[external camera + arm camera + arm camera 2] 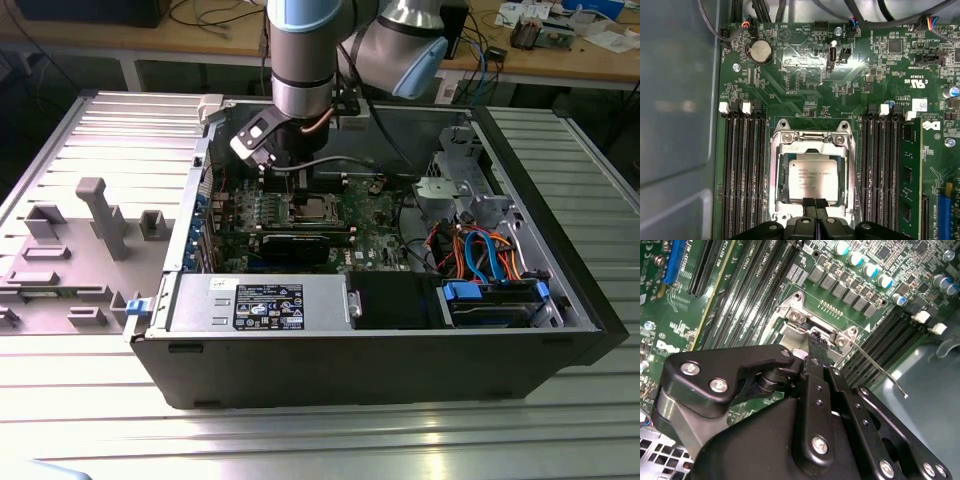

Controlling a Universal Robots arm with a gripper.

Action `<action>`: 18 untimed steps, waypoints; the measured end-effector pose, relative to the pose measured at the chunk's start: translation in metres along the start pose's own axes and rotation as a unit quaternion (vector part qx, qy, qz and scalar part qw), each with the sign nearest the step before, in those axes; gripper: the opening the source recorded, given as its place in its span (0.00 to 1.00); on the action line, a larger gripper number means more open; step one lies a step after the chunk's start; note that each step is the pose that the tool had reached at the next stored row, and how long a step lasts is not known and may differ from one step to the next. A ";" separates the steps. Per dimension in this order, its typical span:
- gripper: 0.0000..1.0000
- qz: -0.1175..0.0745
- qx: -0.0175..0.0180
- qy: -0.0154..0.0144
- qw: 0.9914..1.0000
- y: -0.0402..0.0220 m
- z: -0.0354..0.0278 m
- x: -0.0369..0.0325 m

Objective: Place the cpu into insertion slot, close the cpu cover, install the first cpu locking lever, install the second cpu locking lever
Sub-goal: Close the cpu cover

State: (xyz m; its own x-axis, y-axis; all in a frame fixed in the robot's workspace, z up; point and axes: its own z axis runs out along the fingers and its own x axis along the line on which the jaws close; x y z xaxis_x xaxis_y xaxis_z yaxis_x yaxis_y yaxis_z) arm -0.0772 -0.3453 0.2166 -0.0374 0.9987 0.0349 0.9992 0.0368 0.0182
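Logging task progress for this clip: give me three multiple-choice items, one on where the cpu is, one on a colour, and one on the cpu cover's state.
1. Where is the cpu?
A. in the insertion slot
B. on the power-supply box
C. in the gripper

2. What colour is the circuit board?
A. blue
B. green
C. red

3. How does the cpu cover stand?
A. upright
B. taken off
C. lying down around the cpu

Answers:
1. A, its grey metal top shows inside the insertion slot in the first wrist view.
2. B, the circuit board is green all around the insertion slot.
3. C, its silver frame lies flat, with the cpu showing through the cut-out.
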 end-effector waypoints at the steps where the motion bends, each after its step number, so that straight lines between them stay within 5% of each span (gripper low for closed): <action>1: 0.11 0.000 0.000 0.000 1.000 -0.0002 0.0023 -0.0001; 7: 0.11 0.000 0.004 0.000 1.000 -0.0005 0.0104 -0.0005; 12: 0.11 0.000 0.004 0.000 1.000 -0.0003 0.0027 -0.0001; 18: 0.11 0.000 0.004 0.001 1.000 -0.0026 0.0032 0.0000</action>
State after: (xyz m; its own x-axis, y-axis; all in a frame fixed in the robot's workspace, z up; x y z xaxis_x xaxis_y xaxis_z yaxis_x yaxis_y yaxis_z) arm -0.0798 -0.3453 0.2134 -0.0370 0.9986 0.0367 0.9993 0.0366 0.0107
